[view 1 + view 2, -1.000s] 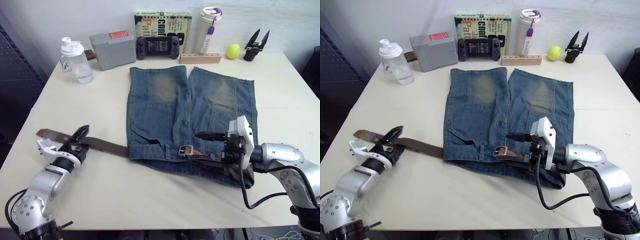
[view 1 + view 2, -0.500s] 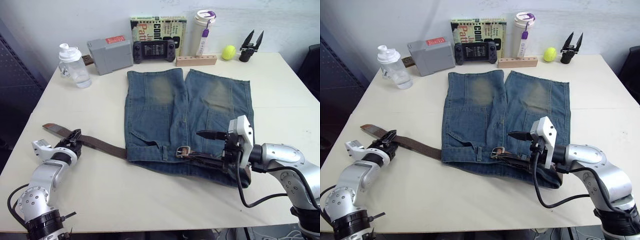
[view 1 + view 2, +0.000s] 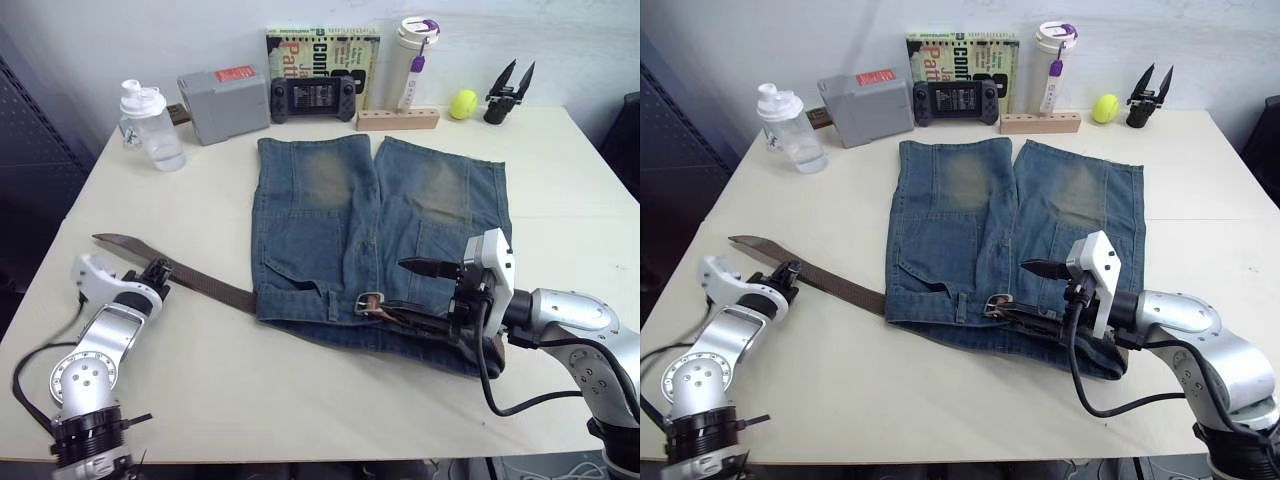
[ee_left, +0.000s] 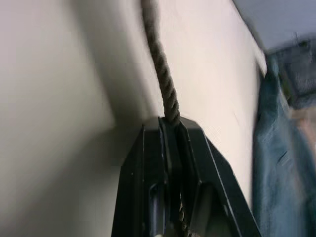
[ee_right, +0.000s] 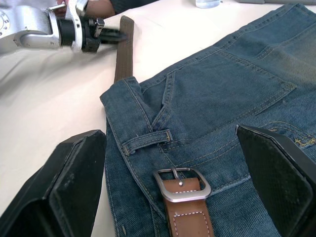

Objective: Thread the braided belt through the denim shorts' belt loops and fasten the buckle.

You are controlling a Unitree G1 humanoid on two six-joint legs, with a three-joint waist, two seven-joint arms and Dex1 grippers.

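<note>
The left gripper (image 3: 158, 271) is clamping the woven brown belt (image 3: 205, 286). The right gripper (image 5: 173, 163) is hovering wide apart, its silver buckle (image 5: 181, 184) lying between the fingers on faded denim shorts (image 3: 340, 215).

Lab-like tabletop (image 3: 560, 190): staged test props, spare gripper (image 3: 508, 90) by plain wall.

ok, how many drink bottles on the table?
2. A clear shaker bottle stands at the table's far left corner; a white tumbler with a purple lid stands at the far edge, behind the wooden block.
</note>
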